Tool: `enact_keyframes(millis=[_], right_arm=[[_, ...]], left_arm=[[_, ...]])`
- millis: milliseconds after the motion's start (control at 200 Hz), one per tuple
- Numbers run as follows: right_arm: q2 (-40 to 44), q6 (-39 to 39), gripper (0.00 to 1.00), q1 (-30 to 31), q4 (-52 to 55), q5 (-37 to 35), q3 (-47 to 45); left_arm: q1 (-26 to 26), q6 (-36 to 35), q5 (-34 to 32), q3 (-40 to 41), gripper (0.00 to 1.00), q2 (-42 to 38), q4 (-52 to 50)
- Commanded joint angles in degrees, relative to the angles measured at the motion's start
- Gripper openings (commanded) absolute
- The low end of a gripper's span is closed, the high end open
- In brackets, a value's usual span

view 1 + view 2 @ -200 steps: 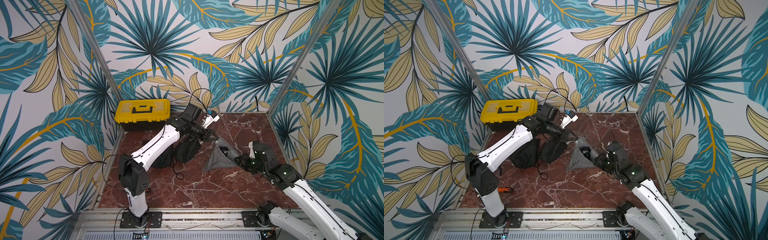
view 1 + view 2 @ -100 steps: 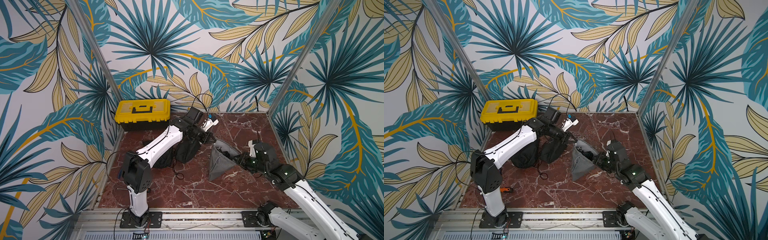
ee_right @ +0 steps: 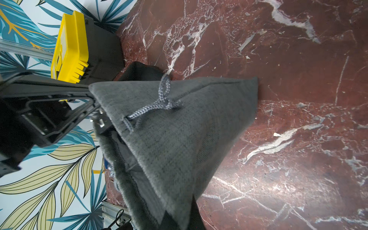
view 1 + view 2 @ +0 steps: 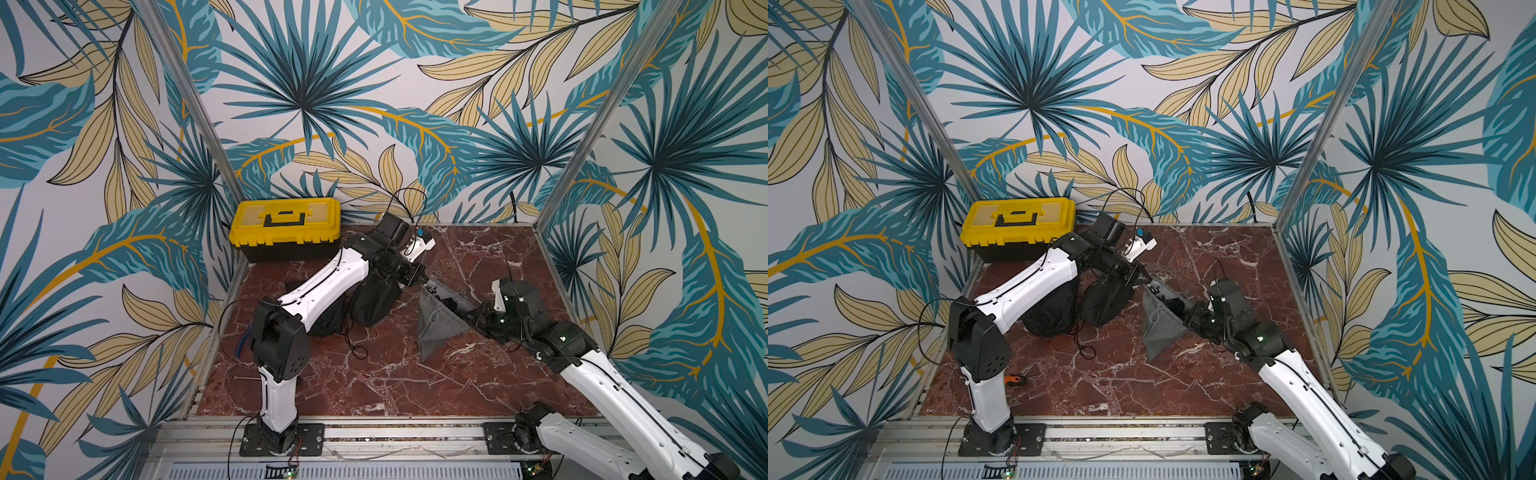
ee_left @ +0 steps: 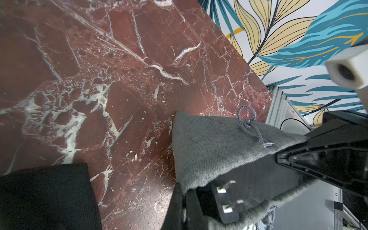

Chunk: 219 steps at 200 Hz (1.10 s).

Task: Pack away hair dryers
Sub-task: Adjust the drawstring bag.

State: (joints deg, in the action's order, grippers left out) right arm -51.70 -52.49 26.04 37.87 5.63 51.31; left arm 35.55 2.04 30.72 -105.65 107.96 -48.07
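Note:
A grey drawstring pouch [image 4: 436, 328] [image 4: 1158, 328] hangs stretched between my two grippers just above the marble floor. My left gripper [image 4: 419, 279] [image 5: 184, 191] is shut on the rim's far end. At the near right end of the rim, my right gripper [image 4: 473, 318] [image 3: 183, 215] is shut on the cloth. Inside the open mouth lies a black two-prong plug [image 5: 225, 199]. The hair dryers' bodies are hidden. The grey cord [image 3: 159, 103] is knotted on the pouch's outside.
Two filled black pouches [image 4: 374, 299] [image 4: 328, 318] stand under my left forearm, a loose cord [image 4: 353, 345] trailing beside them. A yellow toolbox [image 4: 286, 224] sits in the back left corner. A small orange item [image 4: 1013, 379] lies by the left arm's base. Walls enclose three sides.
The grey pouch has drawn narrower, its lower corner swinging right towards the right arm. The left arm shifted slightly. Both grippers kept hold of the rim.

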Motion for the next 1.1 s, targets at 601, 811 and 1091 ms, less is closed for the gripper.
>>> enact_keyframes(millis=[601, 811, 1091], right_arm=[[-8.01, 1.16, 0.09, 1.68, -4.31, 1.13, 2.82], [-7.45, 2.17, 0.14, 1.73, -3.32, 1.57, 1.86], [-9.54, 3.22, 0.29, 1.67, -3.48, 1.68, 3.09]], left_arm=[[0.63, -3.64, -0.77, -0.11, 0.00, -3.68, 0.63], [-0.08, -5.08, -1.62, 3.64, 0.00, -2.79, 0.62], [-1.53, -6.26, -1.15, 3.53, 0.00, -0.43, -0.76]])
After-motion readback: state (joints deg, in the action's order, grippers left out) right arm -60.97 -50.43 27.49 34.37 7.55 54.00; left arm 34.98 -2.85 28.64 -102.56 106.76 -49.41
